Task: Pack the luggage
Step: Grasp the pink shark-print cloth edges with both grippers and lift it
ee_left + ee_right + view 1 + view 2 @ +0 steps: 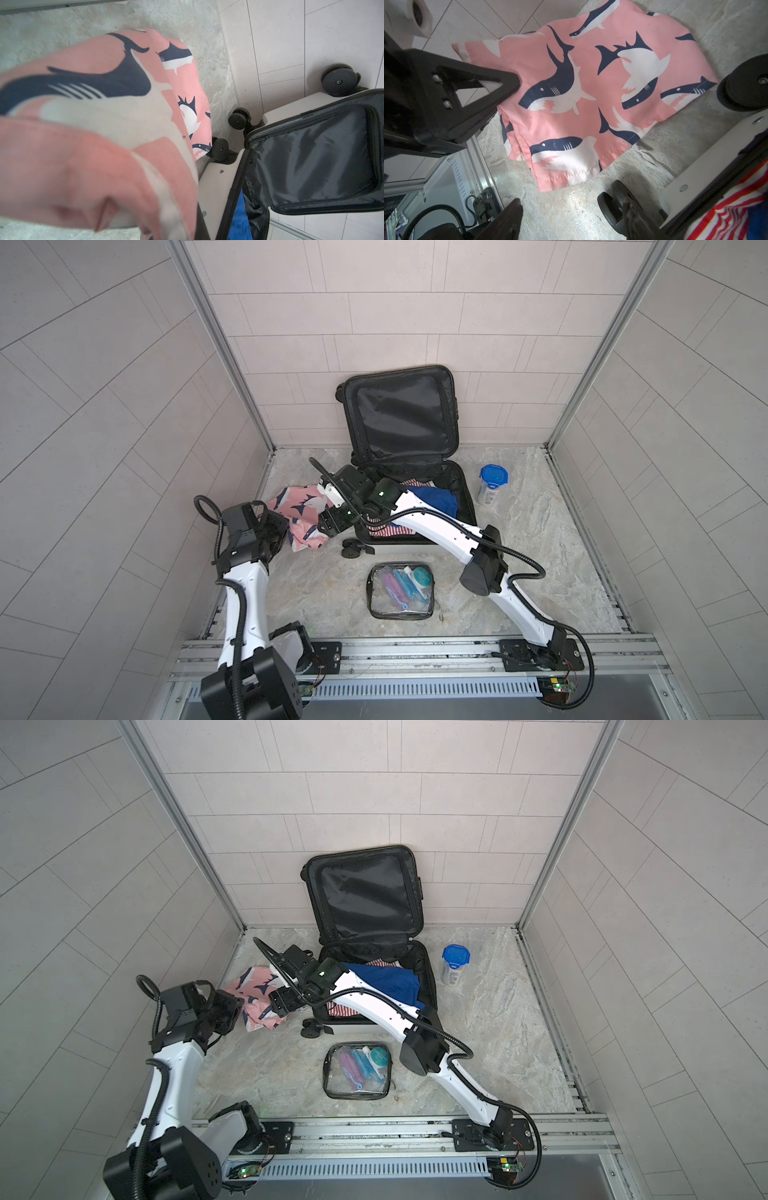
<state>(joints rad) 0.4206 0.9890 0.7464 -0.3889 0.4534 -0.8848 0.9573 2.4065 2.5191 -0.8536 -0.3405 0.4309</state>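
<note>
1. The luggage lies open at the far middle of the surface. Its lid leans upright against the far wall and its base lies flat in front of the lid.
2. In the base lie a blue cloth and, under it, a striped cloth. The right wrist view shows the striped cloth at the base's edge.
3. A pink cloth with a shark print lies on the surface just left of the luggage, near a wheel.
4. The left gripper is at the pink cloth's left edge, its fingers clenched on the fabric. In the left wrist view the pink cloth rises close before the camera.
5. The right arm reaches leftward across the base. The right gripper hangs between the pink cloth and the luggage's near left corner. Its fingers are spread apart and grasp nothing.
6. A clear pouch lies on the surface near the front, apart from the luggage.
7. A jar with a blue lid stands upright just right of the base.
</note>
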